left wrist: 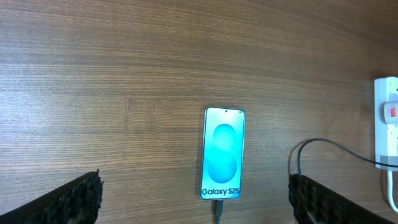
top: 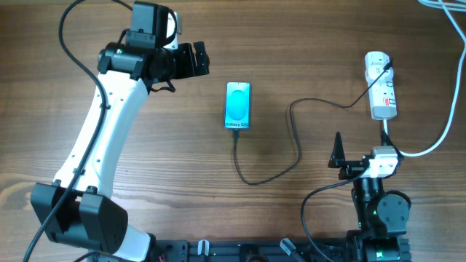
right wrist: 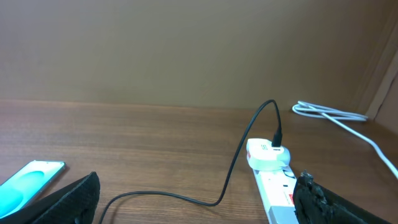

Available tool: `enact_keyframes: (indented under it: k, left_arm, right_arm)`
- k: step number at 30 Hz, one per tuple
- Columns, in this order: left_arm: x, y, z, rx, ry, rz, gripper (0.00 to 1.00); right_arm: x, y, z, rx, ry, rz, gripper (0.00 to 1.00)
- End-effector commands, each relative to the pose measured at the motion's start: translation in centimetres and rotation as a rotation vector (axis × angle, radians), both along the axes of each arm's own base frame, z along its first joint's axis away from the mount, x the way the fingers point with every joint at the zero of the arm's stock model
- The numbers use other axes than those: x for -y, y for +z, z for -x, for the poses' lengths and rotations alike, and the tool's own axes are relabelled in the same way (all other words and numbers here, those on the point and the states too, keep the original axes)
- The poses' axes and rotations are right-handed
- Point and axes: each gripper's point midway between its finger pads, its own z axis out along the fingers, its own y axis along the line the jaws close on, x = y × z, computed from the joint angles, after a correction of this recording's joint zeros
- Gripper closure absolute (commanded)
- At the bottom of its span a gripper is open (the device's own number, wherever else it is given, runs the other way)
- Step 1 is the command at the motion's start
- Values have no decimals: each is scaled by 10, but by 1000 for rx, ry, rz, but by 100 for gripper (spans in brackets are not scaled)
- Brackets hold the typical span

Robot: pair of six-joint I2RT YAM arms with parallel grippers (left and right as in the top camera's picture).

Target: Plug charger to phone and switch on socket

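Note:
The phone (top: 237, 105) lies flat at the table's middle with its cyan screen lit; it also shows in the left wrist view (left wrist: 222, 152) and at the left edge of the right wrist view (right wrist: 28, 183). The charger's thin black cable (top: 295, 138) runs from the phone's lower edge, where its plug tip (left wrist: 219, 210) sits in the phone, in a loop to a white adapter (right wrist: 268, 154) on the socket (top: 381, 87). My left gripper (top: 193, 60) is open and empty, up and to the left of the phone. My right gripper (top: 357, 156) is open and empty, just below the socket.
The socket's thick white cord (top: 437, 142) curves off to the right edge and shows at the back right in the right wrist view (right wrist: 336, 115). The socket's red markings show at the right edge of the left wrist view (left wrist: 390, 112).

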Motion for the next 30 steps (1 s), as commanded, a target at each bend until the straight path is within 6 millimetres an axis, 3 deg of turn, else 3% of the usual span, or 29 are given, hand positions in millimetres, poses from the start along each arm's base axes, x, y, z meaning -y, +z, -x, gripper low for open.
enact_keyframes:
  k: [1, 30]
  left_arm:
    - [-2, -5, -1, -12, 13, -7, 0]
    - [-2, -5, -1, -12, 13, -7, 0]
  right_arm:
    - [4, 2, 1, 12, -22, 24, 0]
    - [0, 3, 1, 14, 5, 24, 0]
